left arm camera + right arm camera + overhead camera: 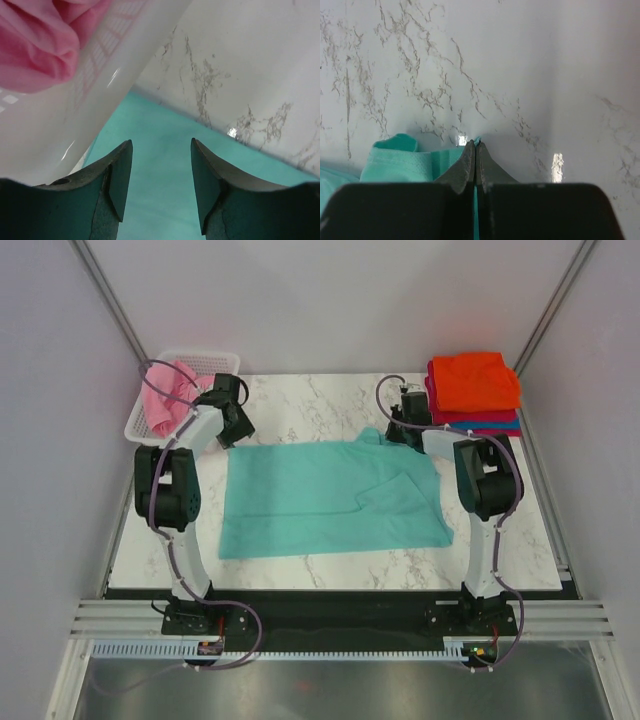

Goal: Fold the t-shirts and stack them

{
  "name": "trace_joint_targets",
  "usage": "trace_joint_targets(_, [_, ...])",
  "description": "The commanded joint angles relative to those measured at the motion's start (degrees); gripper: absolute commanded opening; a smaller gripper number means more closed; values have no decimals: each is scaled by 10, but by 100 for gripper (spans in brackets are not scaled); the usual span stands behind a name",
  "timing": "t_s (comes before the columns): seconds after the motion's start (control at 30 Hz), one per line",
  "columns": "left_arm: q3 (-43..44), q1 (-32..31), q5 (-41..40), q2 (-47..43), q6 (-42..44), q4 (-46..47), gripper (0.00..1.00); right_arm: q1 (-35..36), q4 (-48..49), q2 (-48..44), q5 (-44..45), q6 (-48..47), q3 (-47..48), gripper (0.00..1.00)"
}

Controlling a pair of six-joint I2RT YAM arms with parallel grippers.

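Observation:
A teal t-shirt [320,495] lies spread flat on the marble table, one sleeve folded over its right half. My left gripper [238,422] is open and empty over the shirt's far left corner; teal cloth [160,190] shows between its jaws. My right gripper [398,430] is shut on the teal shirt's far right edge; a thin strip of teal cloth [476,200] sits between its closed jaws. A pink t-shirt [168,400] lies crumpled in the white basket [210,362]. Folded orange [474,380], crimson and blue t-shirts are stacked at the far right.
The white basket's wall [75,115] is close to my left gripper, with pink cloth [40,40] inside. The marble table [300,400] runs to the back wall. The folded stack stands just right of my right gripper.

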Motion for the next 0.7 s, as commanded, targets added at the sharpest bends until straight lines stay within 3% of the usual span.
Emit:
trace_joint_targets(0.0, [81,-14,-33,53,-48,-30,57,-9,33,-50,0,-16,-29,0])
trace_joint_targets(0.67, [189,-33,-60,157,-43,-60,57,-116,30,-101,-23,4,-107,0])
